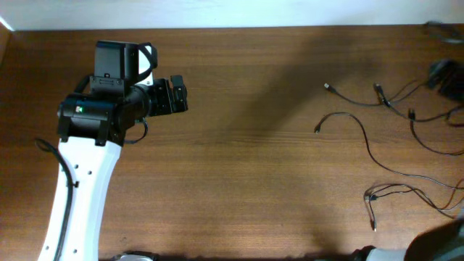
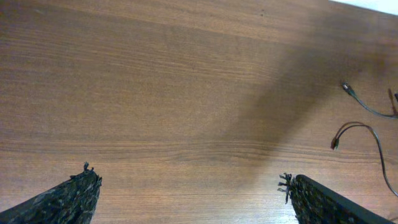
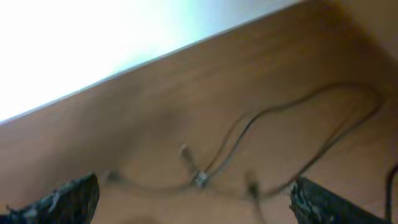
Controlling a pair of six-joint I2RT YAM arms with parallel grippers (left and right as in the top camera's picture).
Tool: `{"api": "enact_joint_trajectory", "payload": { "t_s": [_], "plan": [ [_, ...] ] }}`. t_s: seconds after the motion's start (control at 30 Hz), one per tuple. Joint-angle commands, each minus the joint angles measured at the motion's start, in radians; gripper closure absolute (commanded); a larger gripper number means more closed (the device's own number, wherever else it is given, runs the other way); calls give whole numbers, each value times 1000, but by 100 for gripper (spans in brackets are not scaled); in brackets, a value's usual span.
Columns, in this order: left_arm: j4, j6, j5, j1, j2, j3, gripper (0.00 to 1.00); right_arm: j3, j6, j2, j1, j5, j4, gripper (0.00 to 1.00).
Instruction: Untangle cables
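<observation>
Item: thin black flexible cables [image 1: 362, 130] with small plug connectors, on a brown wood-grain table [image 1: 254, 181].

Position: in the overhead view they lay at 3 o'clock from the black left gripper [image 1: 177, 96], well apart from it, spread over the table's right end. The left wrist view placed 2 plug ends and a curved cord [image 2: 360, 124] at 2 o'clock from the left gripper [image 2: 193, 199]. In the right wrist view they lay at 12 o'clock from the right gripper [image 3: 193, 199], near but not touching.

Condition: loose loops and curves crossed one another at several points; the right wrist view was blurred.

Grippers: both had fingers spread wide, holding nothing.
</observation>
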Motion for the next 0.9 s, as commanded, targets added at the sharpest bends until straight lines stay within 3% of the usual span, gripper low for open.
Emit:
{"api": "enact_joint_trajectory", "payload": {
  "t_s": [0.0, 0.13, 0.3, 0.87],
  "plan": [
    [2, 15, -15, -1, 0, -4, 1, 0, -26, -121, 107, 57, -143, 1],
    [2, 15, -15, -1, 0, -4, 1, 0, -26, -148, 193, 56, -290, 1],
    [2, 15, -15, -1, 0, -4, 1, -1, -26, -130, 216, 53, -339, 1],
    [2, 15, -15, -1, 0, -4, 1, -2, -26, -126, 216, 53, -346, 1]
  ]
}}
